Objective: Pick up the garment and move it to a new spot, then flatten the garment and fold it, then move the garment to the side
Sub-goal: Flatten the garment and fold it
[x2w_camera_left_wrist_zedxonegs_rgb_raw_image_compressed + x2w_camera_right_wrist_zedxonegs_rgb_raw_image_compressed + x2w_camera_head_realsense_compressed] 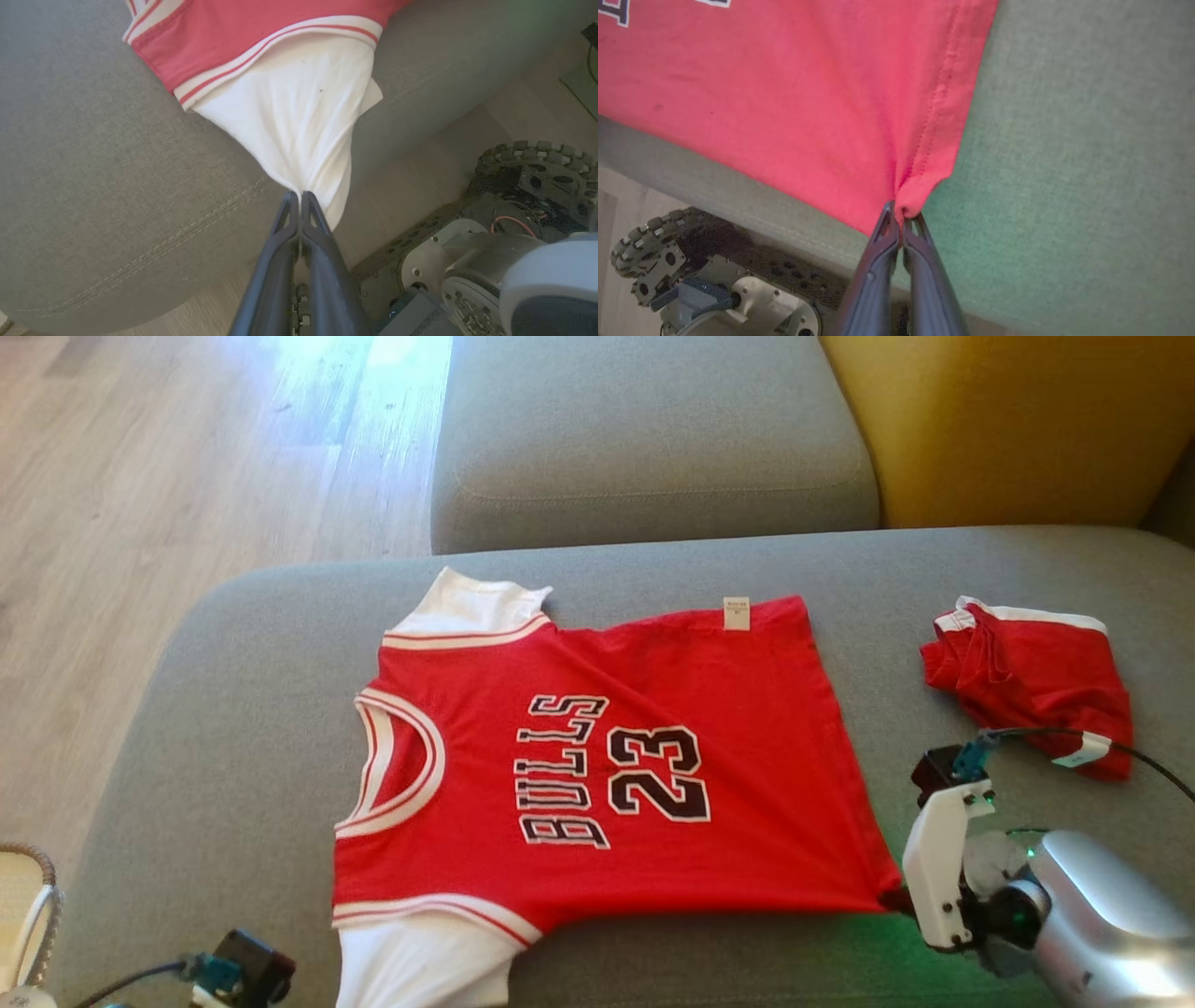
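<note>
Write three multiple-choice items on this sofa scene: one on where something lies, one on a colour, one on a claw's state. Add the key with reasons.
1. Where is the crumpled red garment relative to the jersey?
A. On top of it.
B. To the robot's right of it, apart, on the grey cushion.
C. On the floor.

2. What colour is the sleeve that the left claw pinches?
A. White.
B. Black.
C. Yellow.

3. How is the right claw?
A. Open above the cushion.
B. Shut on nothing.
C. Shut on the jersey's hem corner.

Key:
1 B: the head view shows bare cushion between the two.
2 A: white cloth bunches at the claw's tip.
3 C: the red hem gathers into the closed claw.
</note>
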`<state>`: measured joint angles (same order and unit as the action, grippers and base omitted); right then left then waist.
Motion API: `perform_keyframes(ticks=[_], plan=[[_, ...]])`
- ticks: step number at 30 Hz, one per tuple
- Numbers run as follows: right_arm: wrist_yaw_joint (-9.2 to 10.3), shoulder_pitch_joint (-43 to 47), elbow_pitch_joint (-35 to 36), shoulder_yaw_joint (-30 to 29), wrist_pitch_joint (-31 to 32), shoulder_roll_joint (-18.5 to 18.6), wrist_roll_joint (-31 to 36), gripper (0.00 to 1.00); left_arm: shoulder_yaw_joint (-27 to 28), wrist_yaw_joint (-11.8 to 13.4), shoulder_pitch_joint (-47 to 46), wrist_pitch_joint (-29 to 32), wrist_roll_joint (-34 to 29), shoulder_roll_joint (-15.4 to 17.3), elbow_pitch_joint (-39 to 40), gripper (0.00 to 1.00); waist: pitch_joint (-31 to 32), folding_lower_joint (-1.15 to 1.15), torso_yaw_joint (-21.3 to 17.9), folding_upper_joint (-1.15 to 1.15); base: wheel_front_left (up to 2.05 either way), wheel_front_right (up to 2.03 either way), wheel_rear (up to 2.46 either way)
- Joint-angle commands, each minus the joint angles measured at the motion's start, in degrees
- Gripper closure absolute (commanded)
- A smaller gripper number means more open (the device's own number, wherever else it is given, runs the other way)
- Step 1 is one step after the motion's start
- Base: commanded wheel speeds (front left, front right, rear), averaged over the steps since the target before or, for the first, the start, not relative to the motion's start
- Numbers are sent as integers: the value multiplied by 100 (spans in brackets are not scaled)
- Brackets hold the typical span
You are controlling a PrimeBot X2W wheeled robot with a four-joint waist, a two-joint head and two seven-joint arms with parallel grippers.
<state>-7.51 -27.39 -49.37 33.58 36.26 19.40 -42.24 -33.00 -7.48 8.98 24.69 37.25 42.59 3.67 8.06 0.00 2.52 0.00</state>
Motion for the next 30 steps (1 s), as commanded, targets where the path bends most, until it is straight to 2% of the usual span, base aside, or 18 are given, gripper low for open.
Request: perform_keyframes(ticks=[1, 7, 13, 22, 30], plan=[[2, 33, 383, 53, 261, 231, -112, 100, 301, 31, -223, 55, 132, 314, 272, 100, 5, 0, -3, 0, 0, 0, 0], [2, 376, 1030, -34, 831, 489, -263, 100, 305, 32, -31, 270, 407, 450, 546, 100, 1, 0, -7, 0, 0, 0, 0], [2, 635, 1607, -499, 1042, 594, -124, 100, 356, 88, -42, 390, 510, 525, 784, 100, -61, 0, -5, 0, 0, 0, 0], [2, 774, 2185, -1279, 975, 343, 500, 100, 577, 168, -430, 222, 540, 407, 880, 100, -261, 0, -36, 0, 0, 0, 0], [2, 672, 2425, -1862, 937, -69, 884, 100, 924, 186, -1001, -160, 608, 218, 808, 100, -452, 0, -66, 0, 0, 0, 0]])
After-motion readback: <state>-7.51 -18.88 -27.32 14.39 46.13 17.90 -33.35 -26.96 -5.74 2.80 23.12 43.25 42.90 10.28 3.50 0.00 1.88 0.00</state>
